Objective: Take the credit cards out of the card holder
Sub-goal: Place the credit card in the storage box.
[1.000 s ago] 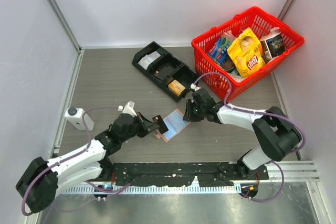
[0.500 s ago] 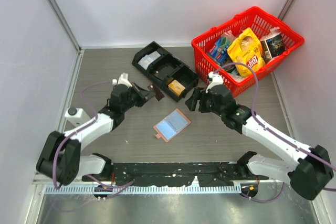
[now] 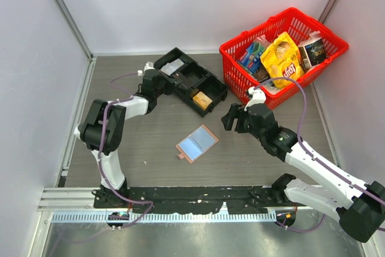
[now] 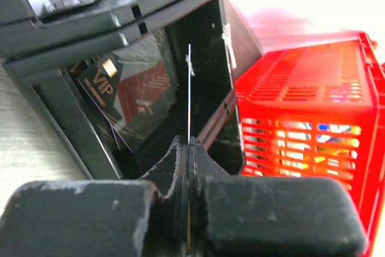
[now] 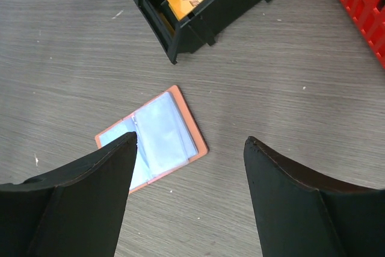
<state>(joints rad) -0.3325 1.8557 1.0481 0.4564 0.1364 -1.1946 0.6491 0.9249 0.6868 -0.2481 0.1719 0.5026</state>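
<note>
Across the grey table [image 3: 138, 148], the left gripper [image 4: 189, 145] had carried its clamped card [image 4: 189, 88] to the black tray [image 3: 187, 82], while the right gripper [image 3: 230, 118], jaws apart, had released the seemingly emptier card holder [image 3: 197, 143].

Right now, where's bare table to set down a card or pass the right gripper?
Free: the table between the card holder and the left arm, and the strip between holder and near rail. Crowded: back right, black tray beside red basket, left gripper holding a card there.
</note>
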